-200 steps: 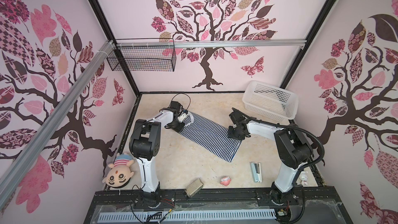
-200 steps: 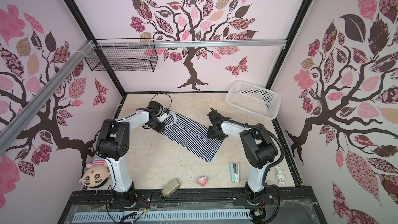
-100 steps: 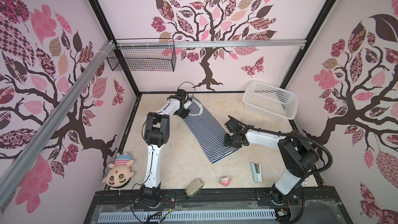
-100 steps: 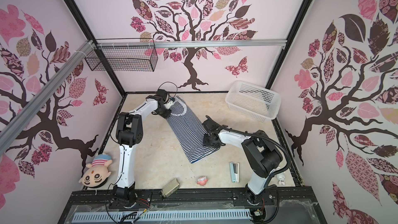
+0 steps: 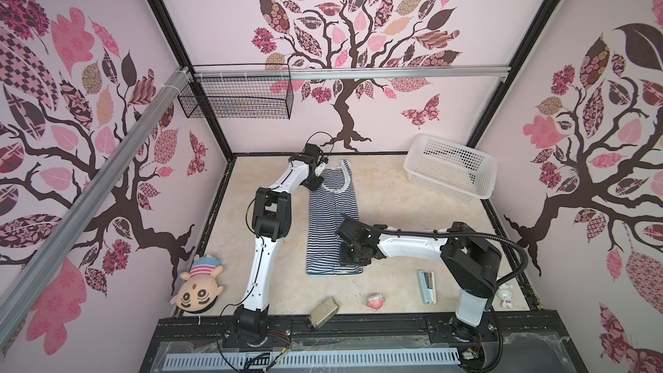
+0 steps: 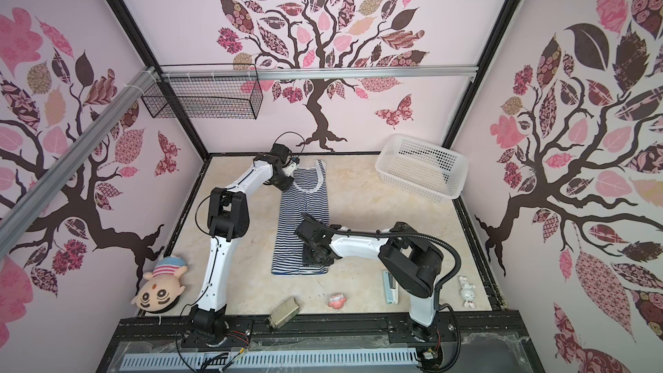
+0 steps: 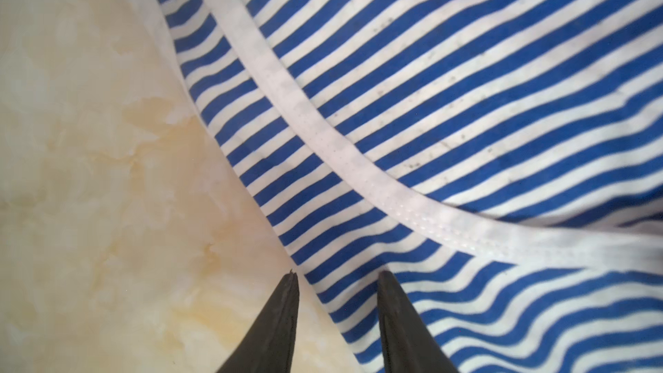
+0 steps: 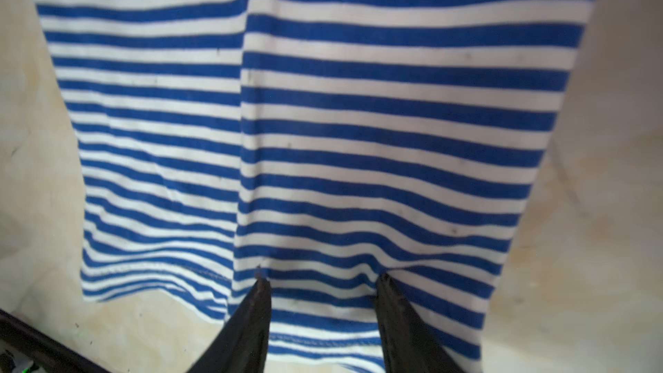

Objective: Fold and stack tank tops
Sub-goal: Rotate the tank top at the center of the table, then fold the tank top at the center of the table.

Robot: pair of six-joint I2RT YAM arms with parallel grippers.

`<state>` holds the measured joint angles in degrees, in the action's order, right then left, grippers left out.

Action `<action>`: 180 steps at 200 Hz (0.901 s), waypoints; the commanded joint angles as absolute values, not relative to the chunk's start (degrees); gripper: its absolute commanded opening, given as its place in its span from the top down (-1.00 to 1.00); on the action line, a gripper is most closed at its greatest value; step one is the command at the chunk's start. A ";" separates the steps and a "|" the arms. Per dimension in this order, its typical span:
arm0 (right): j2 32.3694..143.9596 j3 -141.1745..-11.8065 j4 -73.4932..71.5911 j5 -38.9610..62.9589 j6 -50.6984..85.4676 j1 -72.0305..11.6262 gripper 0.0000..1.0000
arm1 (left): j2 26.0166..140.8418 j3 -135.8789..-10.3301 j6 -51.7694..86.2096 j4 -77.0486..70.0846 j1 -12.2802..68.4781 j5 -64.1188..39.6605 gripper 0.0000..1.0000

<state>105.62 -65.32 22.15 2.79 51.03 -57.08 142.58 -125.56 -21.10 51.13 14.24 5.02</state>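
Beige marbled desk [image 5: 394, 195] carries the navy-and-white striped cloth tank top [image 5: 323, 231] at centre, flat in a long strip, neck toward the back wall. The left claw [image 7: 337, 276] stands partly open astride the striped side edge; the right claw [image 8: 321, 279] stands partly open over the hem. Neither grips anything. Risk: closing may pinch only the upper layer, or miss the edge, skewing the fold.

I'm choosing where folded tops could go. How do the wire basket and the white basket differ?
The wire basket is black wire mesh; the white basket is perforated plastic. The wire basket hangs from the rail, above the table; the white basket sits on the table, in the far right corner. Both are rectangular and open-topped.
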 commanded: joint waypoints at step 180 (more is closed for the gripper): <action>81.32 -44.78 11.47 9.99 53.27 -54.15 -0.28 | 49.65 -38.29 -31.20 47.13 11.44 -7.75 -0.07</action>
